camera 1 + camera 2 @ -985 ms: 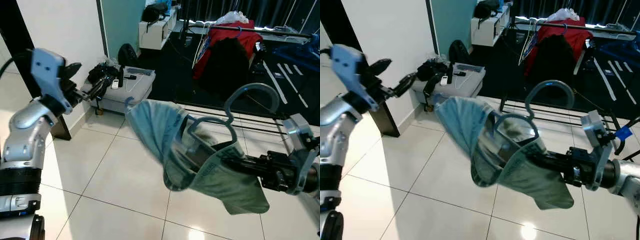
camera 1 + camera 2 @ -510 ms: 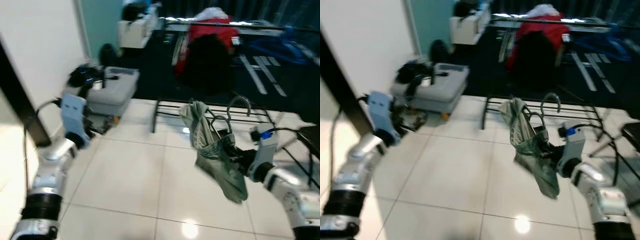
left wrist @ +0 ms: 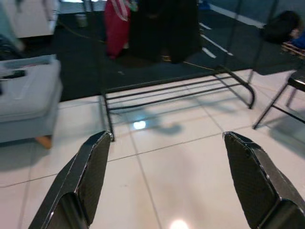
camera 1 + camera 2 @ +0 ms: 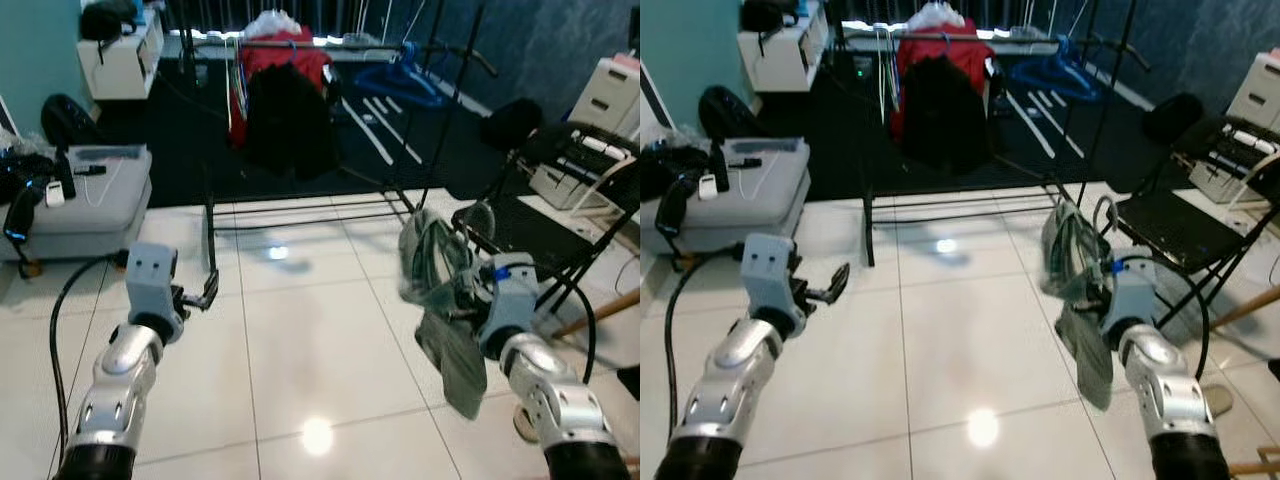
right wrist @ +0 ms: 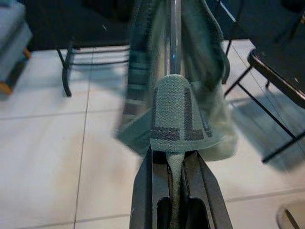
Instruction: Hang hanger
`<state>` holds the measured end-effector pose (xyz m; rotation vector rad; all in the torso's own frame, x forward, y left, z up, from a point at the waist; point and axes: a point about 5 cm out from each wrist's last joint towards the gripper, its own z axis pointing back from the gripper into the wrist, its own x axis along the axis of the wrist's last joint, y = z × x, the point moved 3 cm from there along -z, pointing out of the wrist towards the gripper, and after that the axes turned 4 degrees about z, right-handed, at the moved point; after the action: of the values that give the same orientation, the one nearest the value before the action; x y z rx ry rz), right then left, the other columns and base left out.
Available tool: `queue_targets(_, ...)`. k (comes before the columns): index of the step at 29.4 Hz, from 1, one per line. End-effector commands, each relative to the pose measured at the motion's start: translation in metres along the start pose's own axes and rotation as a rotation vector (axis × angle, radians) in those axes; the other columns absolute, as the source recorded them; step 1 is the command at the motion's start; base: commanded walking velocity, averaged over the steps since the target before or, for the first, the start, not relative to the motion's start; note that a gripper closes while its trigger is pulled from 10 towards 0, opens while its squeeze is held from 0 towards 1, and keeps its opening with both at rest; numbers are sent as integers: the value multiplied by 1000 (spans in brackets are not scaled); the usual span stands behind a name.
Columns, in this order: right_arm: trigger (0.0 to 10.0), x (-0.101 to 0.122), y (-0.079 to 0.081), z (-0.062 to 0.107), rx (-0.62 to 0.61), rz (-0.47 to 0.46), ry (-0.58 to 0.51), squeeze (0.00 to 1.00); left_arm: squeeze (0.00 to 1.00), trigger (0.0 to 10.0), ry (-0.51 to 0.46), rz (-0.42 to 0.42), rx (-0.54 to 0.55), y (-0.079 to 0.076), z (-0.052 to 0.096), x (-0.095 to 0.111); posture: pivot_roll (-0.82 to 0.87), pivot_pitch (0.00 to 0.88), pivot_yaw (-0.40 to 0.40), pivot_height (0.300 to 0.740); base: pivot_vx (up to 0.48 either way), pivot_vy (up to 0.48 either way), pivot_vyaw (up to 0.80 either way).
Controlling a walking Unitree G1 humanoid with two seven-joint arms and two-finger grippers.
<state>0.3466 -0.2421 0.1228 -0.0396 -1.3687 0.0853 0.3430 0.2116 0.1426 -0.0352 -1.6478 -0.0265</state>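
Right tool [image 5: 175, 183] is clamped shut on the hanger [image 4: 481, 222], which has a greenish garment [image 4: 440, 300] draped over it, held out low in front of the robot. The clothes rack [image 4: 300, 47] is well apart, across the tiled floor [image 4: 300, 340]. Left tool [image 3: 167, 176] is wide open, holding nothing.

I'd walk closer first, then lift the hook above the rail. Watch the folding chair [image 4: 540, 225] just beside the right arm; plenty of open floor on the left.
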Motion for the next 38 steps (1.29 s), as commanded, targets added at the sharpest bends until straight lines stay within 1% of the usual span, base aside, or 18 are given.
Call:
queue_targets(1, 10000, 7, -4, -1, -31, 0, -30, 0, 0, 10000, -18, 5, -10, -5, 1, 2, -33, 68, -58, 740, 458, 0, 0)
queue_targets(2, 10000, 7, -4, -1, -31, 0, -30, 0, 0, 10000, -18, 5, -10, -5, 1, 2, -33, 68, -58, 740, 458, 0, 0)
queue_targets(4, 10000, 8, -7, -2, -61, -28, -49, 0, 0, 10000, -27, 6, -30, -13, 1, 5, -31, 70, -58, 740, 459, 0, -775)
queue_targets(5, 10000, 8, -7, -2, -61, -28, -49, 0, 0, 10000, -27, 6, -30, -13, 1, 5, -31, 70, -58, 740, 461, 0, -775)
queue_targets(6, 10000, 8, -10, -3, -83, -20, -48, 0, 0, 10000, -30, 8, -38, -16, 1, 6, -34, 72, -53, 740, 461, 0, -775)
queue_targets(7, 10000, 8, -10, -3, -83, -20, -48, 0, 0, 10000, -30, 8, -38, -16, 1, 6, -34, 72, -53, 740, 461, 0, -775)
queue_targets(8, 10000, 6, -13, -2, -113, -6, -44, 0, 0, 10000, -32, 8, -47, -20, 2, 6, -36, 73, -50, 740, 461, 0, -781)
queue_targets(12, 10000, 1, -17, -2, -149, 12, -32, 0, 0, 10000, -35, 9, -66, -25, 4, 8, -31, 74, -52, 740, 459, 0, -781)
queue_targets(14, 10000, 1, -17, -2, -149, 12, -32, 0, 0, 10000, -35, 9, -66, -25, 4, 8, -31, 74, -52, 740, 458, 0, -781)
queue_targets(17, 10000, 0, -13, -3, -137, 22, -35, 0, 0, 10000, -36, 1, -72, -27, 4, 9, -30, 73, -52, 740, 461, 0, -781)
queue_targets(19, 10000, 4, -6, -5, -101, 20, -44, 0, 0, 10000, -41, -5, -77, -28, 4, 11, -31, 72, -52, 740, 461, 0, -681)
queue_targets(22, 10000, 8, -2, -6, -84, 32, -55, 0, 0, 10000, -45, -5, -83, -30, 3, 12, -31, 72, -52, 740, 461, 0, -742)
queue_targets(29, 10000, 13, 0, -6, -60, 43, -78, 0, 0, 10000, -54, -1, -100, -36, 1, 15, -37, 71, -49, 740, 461, 0, 0)
queue_targets(30, 10000, 15, 3, -6, -28, 50, -88, 0, 0, 10000, -56, -1, -105, -38, 1, 16, -37, 71, -49, 740, 461, 0, 0)
queue_targets(31, 10000, 15, 3, -6, -28, 50, -88, 0, 0, 10000, -56, -1, -105, -38, 1, 16, -37, 71, -49, 740, 461, 0, 0)
queue_targets(33, 10000, 19, 8, -5, 16, 53, -105, 0, 0, 10000, -57, -2, -112, -40, 1, 17, -38, 72, -49, 740, 461, 0, 0)
queue_targets(38, 10000, 25, 10, -5, 61, 58, -117, 0, 0, 10000, -61, -1, -117, -42, 0, 19, -40, 72, -50, 740, 461, 0, 0)
